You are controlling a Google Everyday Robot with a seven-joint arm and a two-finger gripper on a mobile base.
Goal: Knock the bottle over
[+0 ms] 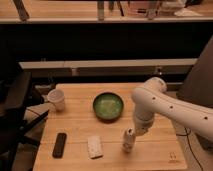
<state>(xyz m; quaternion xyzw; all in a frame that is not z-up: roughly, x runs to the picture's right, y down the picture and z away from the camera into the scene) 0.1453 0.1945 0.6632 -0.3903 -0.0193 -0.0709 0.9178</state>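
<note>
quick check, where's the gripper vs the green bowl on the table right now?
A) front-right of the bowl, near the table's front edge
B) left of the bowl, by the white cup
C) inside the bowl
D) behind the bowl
A: the gripper is front-right of the green bowl.

Your gripper [136, 131] sits above the table near its front edge, with the green bowl [108, 106], white cup [57, 100], white packet [94, 146] and dark remote [59, 145] spread leftward.

Gripper [134, 131] over table — fingers hidden — arm [200, 117] cropped
</note>
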